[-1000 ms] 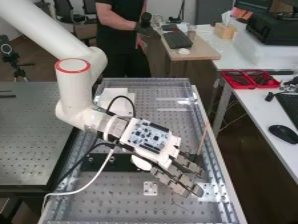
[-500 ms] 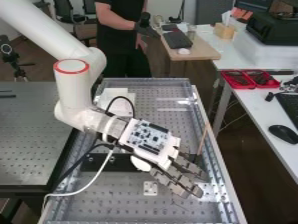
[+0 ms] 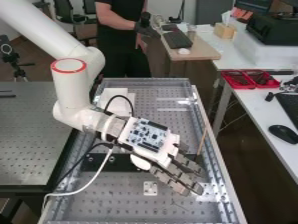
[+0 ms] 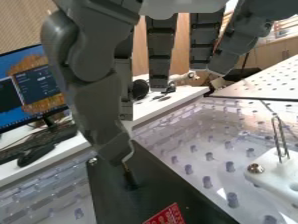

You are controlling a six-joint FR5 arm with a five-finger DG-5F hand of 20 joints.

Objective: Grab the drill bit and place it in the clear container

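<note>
In the high view the hand (image 3: 174, 180) hangs palm down over the right part of the perforated bench, its fingers stretched out and spread slightly. The wrist view has the hand (image 4: 96, 95) with its thumb pointing down over a black plate (image 4: 159, 185) and its other fingers extended. A small thin piece with a dark lower end, perhaps the drill bit (image 4: 130, 179), is just below the thumb's tip at the plate; whether they touch I cannot tell. I cannot make out for certain which thing is the clear container.
Transparent walls and metal rails (image 3: 223, 185) edge the perforated bench. A small white block (image 3: 151, 188) lies near the hand, and a thin brown stick (image 3: 201, 143) is by the right rail. Cables (image 3: 93, 182) loop beside the arm. Red trays (image 3: 249, 79) stand on the side table.
The arm and hand have barely moved in the high view. The fingers remain extended.
</note>
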